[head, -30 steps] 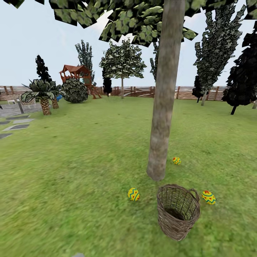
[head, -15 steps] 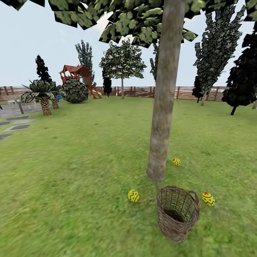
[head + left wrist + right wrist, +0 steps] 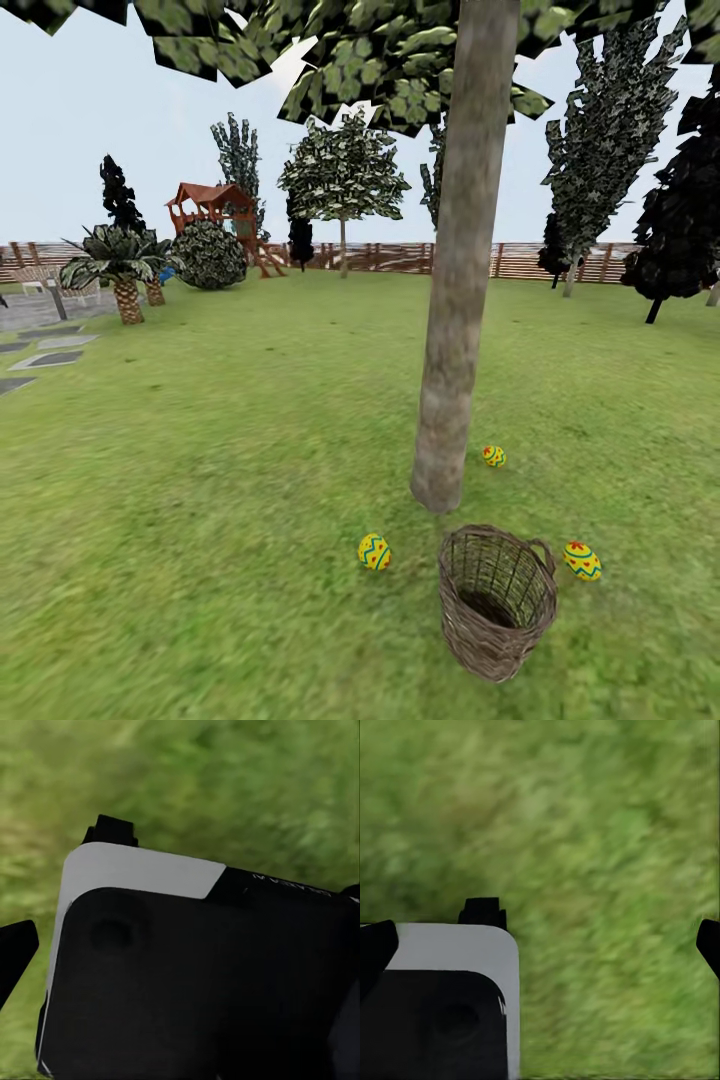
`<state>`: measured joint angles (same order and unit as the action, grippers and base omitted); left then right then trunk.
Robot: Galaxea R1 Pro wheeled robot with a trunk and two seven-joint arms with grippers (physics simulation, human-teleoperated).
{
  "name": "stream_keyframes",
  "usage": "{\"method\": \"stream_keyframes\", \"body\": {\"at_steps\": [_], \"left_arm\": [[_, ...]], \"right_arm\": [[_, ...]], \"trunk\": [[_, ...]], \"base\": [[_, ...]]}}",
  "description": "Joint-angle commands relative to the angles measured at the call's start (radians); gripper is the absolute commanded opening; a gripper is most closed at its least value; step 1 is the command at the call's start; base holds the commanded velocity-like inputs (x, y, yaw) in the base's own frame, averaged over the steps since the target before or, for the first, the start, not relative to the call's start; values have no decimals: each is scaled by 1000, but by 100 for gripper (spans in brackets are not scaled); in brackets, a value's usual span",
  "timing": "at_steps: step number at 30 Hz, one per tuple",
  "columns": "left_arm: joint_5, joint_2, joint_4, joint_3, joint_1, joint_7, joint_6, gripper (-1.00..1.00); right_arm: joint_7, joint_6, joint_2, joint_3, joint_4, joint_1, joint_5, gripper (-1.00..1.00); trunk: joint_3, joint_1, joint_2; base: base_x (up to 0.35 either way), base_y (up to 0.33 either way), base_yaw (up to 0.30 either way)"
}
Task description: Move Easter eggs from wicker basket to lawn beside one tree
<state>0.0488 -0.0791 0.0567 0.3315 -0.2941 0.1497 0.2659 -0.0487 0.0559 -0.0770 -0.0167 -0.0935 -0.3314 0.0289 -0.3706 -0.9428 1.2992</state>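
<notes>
Slightly lower in my head view than a second ago, the brown woven wicker basket (image 3: 497,600) stands on mottled green lawn (image 3: 220,480) before the grey-brown tree trunk (image 3: 460,300), three yellow zigzag-painted Easter eggs (image 3: 374,551) around it. Wrist views show blurred grass beneath my pincers; their opening I cannot tell.

Yellow eggs (image 3: 374,551) with red, blue, green zigzags; brown woven basket (image 3: 497,600) (mottled green lawn (image 3: 200,480), grey-brown trunk (image 3: 455,300)).
</notes>
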Motion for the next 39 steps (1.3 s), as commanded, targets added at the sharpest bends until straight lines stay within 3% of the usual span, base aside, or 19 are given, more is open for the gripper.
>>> {"method": "stream_keyframes", "body": {"at_steps": [1, 8, 14, 18, 34, 39], "left_arm": [[4, -1, 2, 8, 8, 2, 1, 100], [2, 14, 2, 9, 93, 2, -9, 100], [0, 16, 2, 10, 183, 2, -67, 100], [0, 14, 2, 11, 222, 2, -85, 100], [2, 18, 0, 11, 230, 4, -94, 100], [2, 21, 2, 11, 277, 4, -127, 100]], "right_arm": [[-3, 2, 3, -2, -2, 9, 3, 100], [-5, -5, 12, -2, -2, 92, 2, 100], [-5, -66, 30, -2, -2, 183, 1, 100], [-5, -78, 31, -1, -2, 196, 0, 100], [-5, -77, 31, 0, -1, 199, -7, 100], [-22, -82, 31, 0, -2, 250, -7, 100]], "trunk": [[2, 4, -7], [24, 31, -56], [43, 54, -98], [56, 69, -126], [106, 130, -238], [121, 150, -273]], "base": [[0, 0, 0], [0, 0, 0], [0, 0, 0], [0, 0, 0], [0, 0, 0], [0, 0, 0]]}}
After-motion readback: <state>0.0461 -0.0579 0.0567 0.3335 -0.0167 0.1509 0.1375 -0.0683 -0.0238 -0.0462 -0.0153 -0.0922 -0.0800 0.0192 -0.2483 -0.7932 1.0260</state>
